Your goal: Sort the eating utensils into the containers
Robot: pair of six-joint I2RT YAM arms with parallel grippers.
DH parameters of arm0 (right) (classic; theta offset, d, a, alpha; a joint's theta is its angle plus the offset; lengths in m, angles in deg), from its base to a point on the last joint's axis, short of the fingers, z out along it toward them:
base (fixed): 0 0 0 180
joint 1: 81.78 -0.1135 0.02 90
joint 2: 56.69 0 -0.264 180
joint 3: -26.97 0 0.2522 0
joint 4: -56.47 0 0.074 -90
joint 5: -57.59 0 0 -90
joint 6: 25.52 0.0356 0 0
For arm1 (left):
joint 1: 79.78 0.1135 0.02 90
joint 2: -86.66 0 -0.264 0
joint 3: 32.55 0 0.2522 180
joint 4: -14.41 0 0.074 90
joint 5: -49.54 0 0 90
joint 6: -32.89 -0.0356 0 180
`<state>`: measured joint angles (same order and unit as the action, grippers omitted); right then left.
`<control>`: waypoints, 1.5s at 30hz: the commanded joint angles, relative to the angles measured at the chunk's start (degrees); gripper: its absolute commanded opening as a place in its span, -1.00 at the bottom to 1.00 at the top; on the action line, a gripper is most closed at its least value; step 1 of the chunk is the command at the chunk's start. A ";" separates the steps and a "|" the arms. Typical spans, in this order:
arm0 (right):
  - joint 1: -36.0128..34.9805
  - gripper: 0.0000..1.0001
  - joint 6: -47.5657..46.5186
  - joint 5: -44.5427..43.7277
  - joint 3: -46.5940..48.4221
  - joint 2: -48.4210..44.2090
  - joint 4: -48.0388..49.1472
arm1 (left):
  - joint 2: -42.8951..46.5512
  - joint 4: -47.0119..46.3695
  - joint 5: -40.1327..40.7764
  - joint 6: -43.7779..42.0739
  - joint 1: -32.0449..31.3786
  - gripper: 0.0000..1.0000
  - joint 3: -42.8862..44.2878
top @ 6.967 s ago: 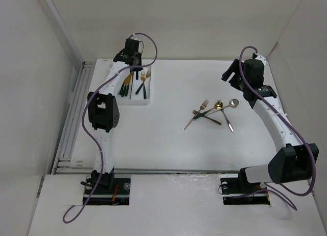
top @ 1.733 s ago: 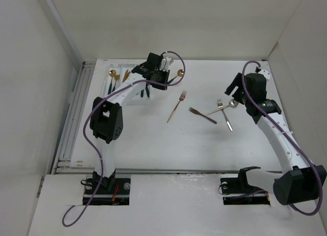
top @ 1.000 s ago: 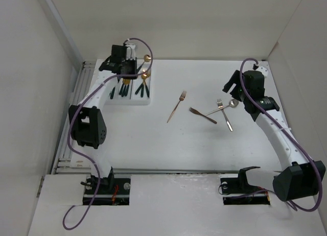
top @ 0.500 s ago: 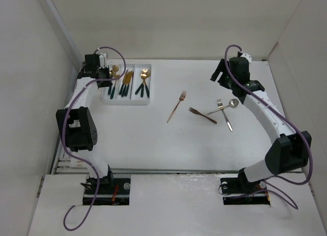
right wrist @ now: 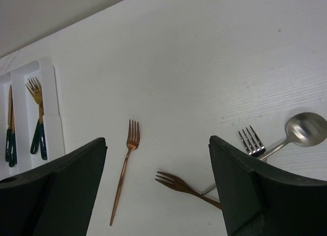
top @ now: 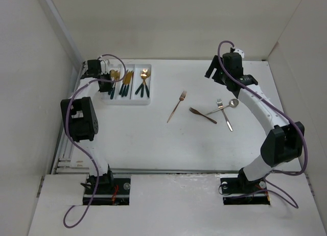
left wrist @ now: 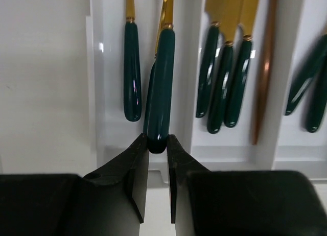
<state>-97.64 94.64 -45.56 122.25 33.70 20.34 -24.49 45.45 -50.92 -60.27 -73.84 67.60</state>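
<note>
My left gripper [left wrist: 157, 144] is shut on the end of a dark green handle [left wrist: 159, 83] of a gold utensil, held over the left compartment of the white tray [top: 129, 99]. Green-handled utensils lie in all three compartments: two [left wrist: 132, 72] in the left, several [left wrist: 225, 83] in the middle. In the top view the left gripper [top: 106, 77] sits at the tray's left end. On the table lie a copper fork [top: 176, 106] [right wrist: 124, 169], a darker fork [top: 202, 115] [right wrist: 184, 187], a silver spoon [top: 225, 106] [right wrist: 305, 130] and a silver fork [top: 224, 114] [right wrist: 251, 142]. My right gripper [top: 214, 72] [right wrist: 156, 144] hangs open above them, holding nothing.
White walls close in the table on the left, the back and the right. A metal rail [top: 71, 113] runs along the left edge beside the tray. The tray [right wrist: 51, 93] shows at the left of the right wrist view.
My left arm swung left with the green-handled utensil, from the tray's right side to its left compartment. The right arm drew back and leftward, still open.
</note>
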 commanded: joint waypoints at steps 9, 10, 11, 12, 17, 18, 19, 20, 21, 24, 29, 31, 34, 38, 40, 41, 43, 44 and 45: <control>-0.58 0.73 -0.71 -1.88 2.51 -0.65 0.13 | -1.43 0.03 -3.60 0.97 1.54 -0.90 2.37; -0.58 0.73 -0.71 -1.88 2.51 -1.26 0.13 | -2.91 1.17 -5.08 0.35 1.54 -0.68 3.08; -0.58 0.73 -0.71 -1.88 1.99 -1.27 0.13 | -2.93 3.18 -5.62 0.35 1.54 -0.31 4.21; -0.58 0.73 -0.71 -1.88 1.98 -1.79 0.13 | -3.62 3.81 -5.63 0.35 1.54 -0.19 4.23; -1.10 0.73 -0.71 -1.88 0.84 -2.85 0.13 | -1.18 4.34 -5.63 0.35 1.54 0.22 4.75; -1.11 0.73 -0.71 -1.88 0.84 -3.46 0.13 | -1.17 4.34 -5.02 0.87 1.54 0.24 6.15; -1.11 0.73 -0.71 -1.88 0.14 -4.16 0.13 | -0.30 4.95 -5.01 0.87 1.54 0.24 6.94; -1.11 0.73 -0.71 -1.88 0.14 -4.17 0.13 | 0.67 4.96 -3.10 1.40 1.54 0.24 7.91; -1.11 0.73 -0.71 -1.88 -0.47 -4.86 0.13 | 1.28 5.74 -2.38 1.92 1.54 0.24 8.79; -1.11 0.73 -0.71 -2.50 -1.97 -6.45 0.66 | 4.70 5.75 -0.45 1.93 -2.05 0.24 10.64; -1.11 0.73 -1.24 -2.50 -6.10 -9.08 1.19 | 8.58 6.89 -2.37 1.84 -11.10 0.28 7.24; -1.11 0.73 -1.24 -2.50 -7.77 -10.76 1.89 | 9.46 6.10 -0.63 -0.87 -18.45 0.40 4.59; 0.21 0.73 -1.85 -1.98 -11.28 -13.13 2.51 | 8.33 6.10 0.35 -3.94 -28.39 0.88 3.00; 1.87 0.73 -2.38 -0.57 -15.50 -16.20 3.03 | 1.76 6.63 2.37 -5.54 -37.37 0.95 5.80; 2.50 0.73 -2.90 -0.04 -16.74 -17.26 3.03 | -2.38 8.82 2.99 -5.54 -39.32 0.95 10.80; 3.11 0.73 -2.91 0.49 -17.52 -18.05 3.03 | -6.49 9.52 2.29 -5.54 -40.03 0.95 12.56; 3.73 0.73 -2.91 1.01 -18.05 -18.66 3.03 | -10.12 11.19 1.67 -4.93 -40.56 0.92 17.38; 4.25 0.73 -3.43 1.02 -18.06 -18.67 2.43 | -11.70 11.20 1.67 -4.93 -41.17 0.89 18.63; 4.26 0.73 -3.43 1.02 -18.06 -19.37 2.42 | -14.15 11.98 1.15 -4.93 -41.18 0.85 19.60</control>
<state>-93.92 92.43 -45.53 104.11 16.65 20.49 -36.10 53.51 -50.42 -64.66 -116.16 82.77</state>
